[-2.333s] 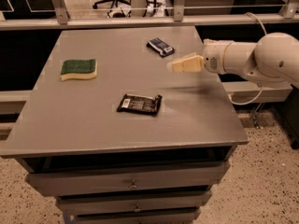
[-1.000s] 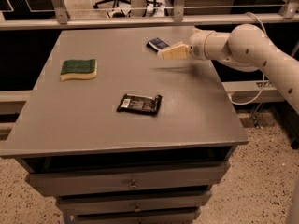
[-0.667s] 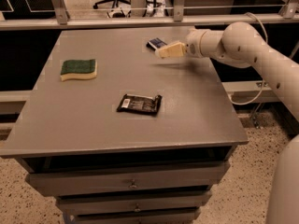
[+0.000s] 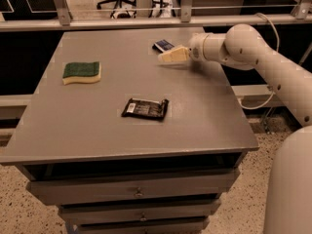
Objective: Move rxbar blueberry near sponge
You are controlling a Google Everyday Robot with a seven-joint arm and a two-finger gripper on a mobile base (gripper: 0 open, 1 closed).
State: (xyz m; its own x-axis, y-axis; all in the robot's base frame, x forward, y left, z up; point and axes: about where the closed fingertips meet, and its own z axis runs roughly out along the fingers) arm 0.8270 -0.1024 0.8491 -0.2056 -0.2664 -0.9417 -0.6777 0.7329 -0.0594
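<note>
Moved leftward, the cream two-finger gripper (image 4: pixel 171 56) now sits just beside the flat dark-blue-wrapped rxbar blueberry (image 4: pixel 163 45) near the grey table (image 4: pixel 97 126) far edge; whether it is apart or together I cannot tell. The bar is probably light and slippery: pinch across its narrow width.

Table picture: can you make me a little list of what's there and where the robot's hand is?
table: grey, with drawers underneath
sponge: left side, green top up
black bar: middle, toward the front
rxbar blueberry: far edge, apart from the sponge
gripper: right beside the rxbar blueberry, contact unclear
task: not done yet
</note>
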